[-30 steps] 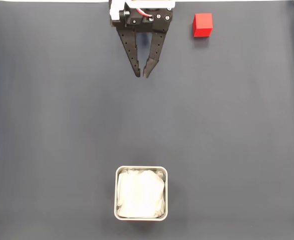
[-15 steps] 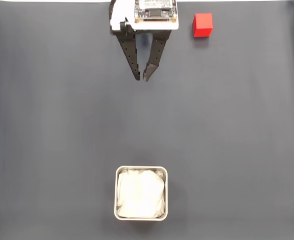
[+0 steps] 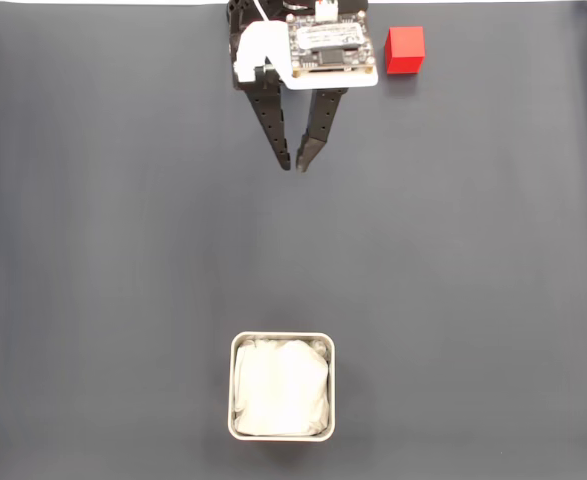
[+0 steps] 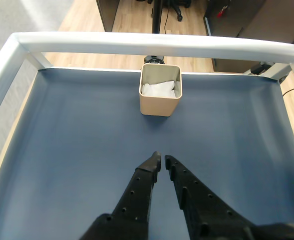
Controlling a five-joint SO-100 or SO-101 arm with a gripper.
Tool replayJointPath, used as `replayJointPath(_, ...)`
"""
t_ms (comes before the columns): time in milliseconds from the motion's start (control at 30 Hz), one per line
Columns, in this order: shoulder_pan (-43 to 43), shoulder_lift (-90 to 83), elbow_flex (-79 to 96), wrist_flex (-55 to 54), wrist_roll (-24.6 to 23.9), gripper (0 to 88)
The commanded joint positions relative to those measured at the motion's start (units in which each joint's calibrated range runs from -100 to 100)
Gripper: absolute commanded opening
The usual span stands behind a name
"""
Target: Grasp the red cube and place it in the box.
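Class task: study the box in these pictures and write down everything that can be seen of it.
The box is a small square tin with rounded corners. Its rim looks silvery from above; in the wrist view its walls look pale beige. It stands upright and open, without a lid, on the dark mat. Crumpled white cloth-like lining lies inside. Nothing else touches it: the hand and the cube lie far across the mat.

Red cube (image 3: 405,50) far from the box (image 3: 282,433) (white-lined tin).
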Motion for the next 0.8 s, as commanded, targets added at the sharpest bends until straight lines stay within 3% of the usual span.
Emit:
replayJointPath(0,-1.04,-0.28,-3.03,0.11,0.44,0.0)
replayJointPath(767,-11.97,-0.89,-2.49,-0.13,0.88,0.0)
